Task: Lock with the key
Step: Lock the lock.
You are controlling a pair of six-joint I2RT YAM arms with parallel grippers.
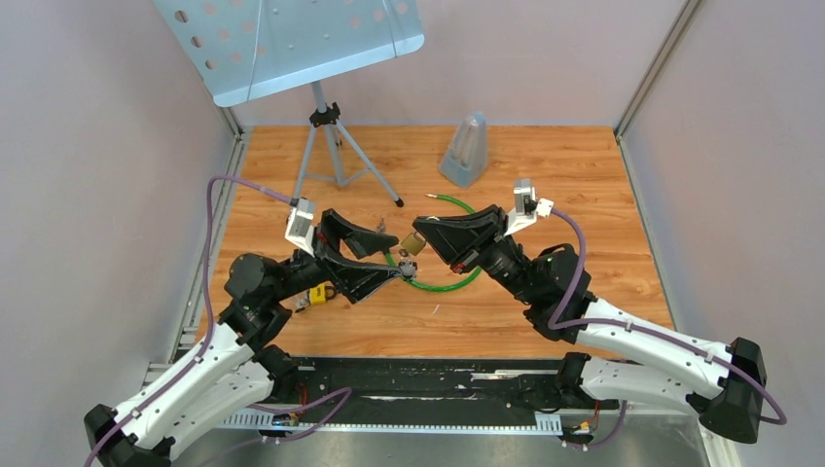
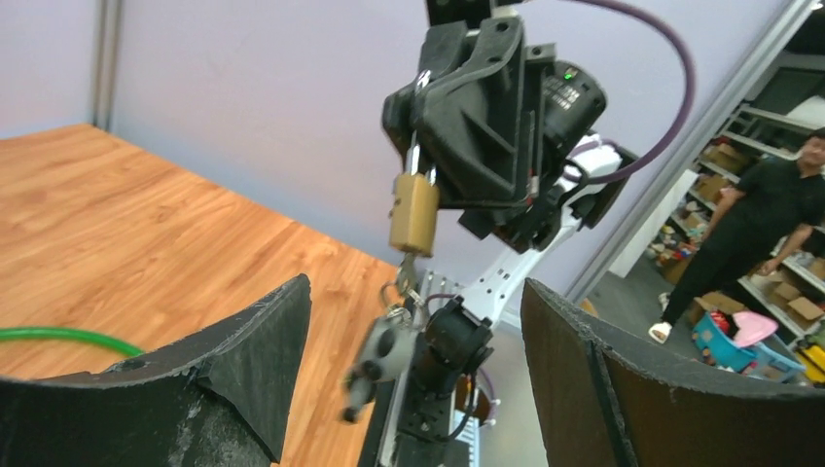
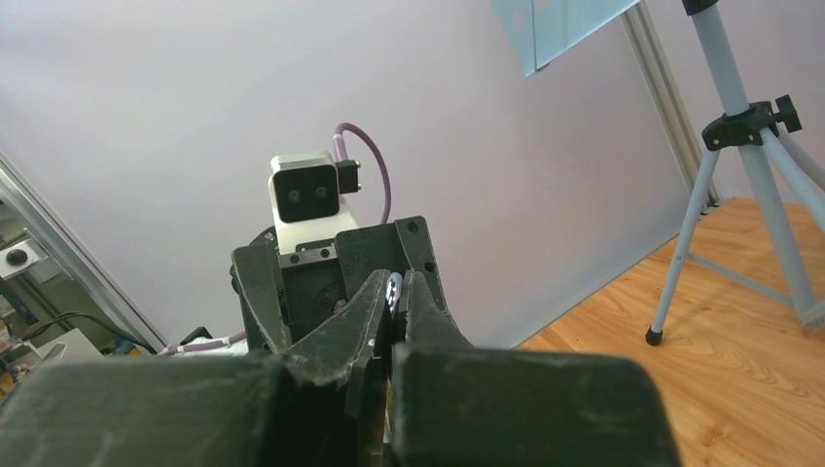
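Observation:
My right gripper (image 1: 424, 233) is shut on the silver shackle (image 3: 394, 290) of a brass padlock (image 1: 412, 244) and holds it above the table. In the left wrist view the padlock (image 2: 413, 214) hangs body down. A key (image 2: 406, 269) sticks in its underside, and a ring with a blurred grey fob (image 2: 377, 356) dangles below. My left gripper (image 1: 389, 255) is open and empty. Its fingers (image 2: 255, 375) stand either side of the dangling keys without touching them.
A green cable loop (image 1: 443, 282) lies on the wooden table (image 1: 584, 224) under both grippers. A yellow padlock (image 1: 318, 293) lies beside the left arm. A music stand tripod (image 1: 331, 146) and a grey metronome (image 1: 467, 151) stand at the back.

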